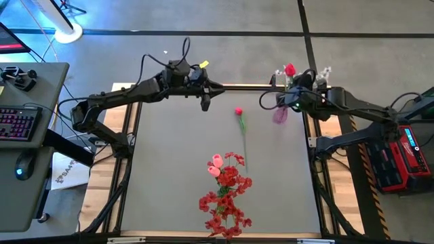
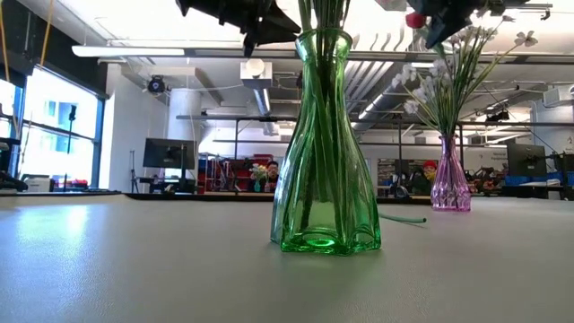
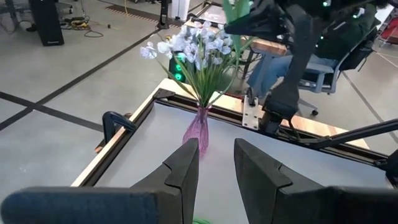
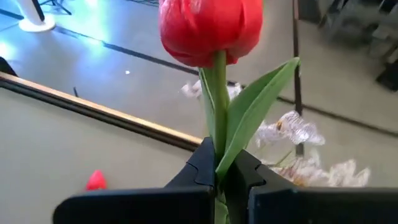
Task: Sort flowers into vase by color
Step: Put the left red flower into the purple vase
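My right gripper [image 1: 293, 91] hovers over the purple vase [image 1: 280, 114] at the table's far right and is shut on a red tulip [image 4: 210, 28], whose bud shows above the white sprays [image 2: 448, 81] in the low view. The white sprays [image 3: 193, 46] stand with their stems in the purple vase [image 3: 199, 132]. My left gripper [image 1: 205, 103] hangs open at the far middle of the table, touching nothing; its fingers [image 3: 186, 165] point toward the purple vase. A second red bud [image 1: 239, 112] lies flat on the table on its long stem. A green vase [image 2: 323, 144] near the near edge holds red and pink flowers [image 1: 227, 193]. My right gripper pinches the tulip's green stem [image 4: 216, 140] between its two fingers, a short way below the bud, together with the base of a leaf [image 4: 252, 115]. The bud stands out beyond the fingertips. The flower is lifted off the table; the gripper hides the stem's lower part.
The table's wooden rim [image 1: 258, 87] runs along the far edge just behind both grippers. The loose bud's stem [image 2: 404, 218] lies between the two vases. A clamp [image 3: 115, 121] sits on the table's edge near the purple vase. Bare grey tabletop [image 1: 169, 163] lies left of the flowers.
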You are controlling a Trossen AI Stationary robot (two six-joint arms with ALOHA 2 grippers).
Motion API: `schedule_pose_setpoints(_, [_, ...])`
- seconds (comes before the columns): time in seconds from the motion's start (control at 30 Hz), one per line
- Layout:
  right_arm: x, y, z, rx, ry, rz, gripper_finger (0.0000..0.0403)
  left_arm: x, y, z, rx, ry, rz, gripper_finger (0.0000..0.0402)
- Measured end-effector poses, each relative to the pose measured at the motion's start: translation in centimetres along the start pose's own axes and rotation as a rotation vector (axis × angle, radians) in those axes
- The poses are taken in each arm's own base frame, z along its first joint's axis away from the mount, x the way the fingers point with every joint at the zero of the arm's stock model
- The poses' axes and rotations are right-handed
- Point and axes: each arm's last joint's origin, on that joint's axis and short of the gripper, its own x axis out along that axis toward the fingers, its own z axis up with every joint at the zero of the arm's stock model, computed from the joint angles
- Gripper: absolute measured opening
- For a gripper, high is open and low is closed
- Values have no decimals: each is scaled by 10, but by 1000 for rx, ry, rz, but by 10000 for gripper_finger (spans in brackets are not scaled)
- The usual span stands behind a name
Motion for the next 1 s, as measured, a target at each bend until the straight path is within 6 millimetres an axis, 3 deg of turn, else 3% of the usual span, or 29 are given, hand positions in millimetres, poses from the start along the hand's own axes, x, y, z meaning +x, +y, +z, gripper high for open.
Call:
schedule_pose_setpoints(0.4, [9, 4, 7, 35, -41, -34, 0, 0, -2, -2, 16, 22, 0, 90])
schedule_pose_setpoints(1.0, [40, 35, -13, -68, 102, -171, 2, 0, -1, -8, 31, 81, 15, 90])
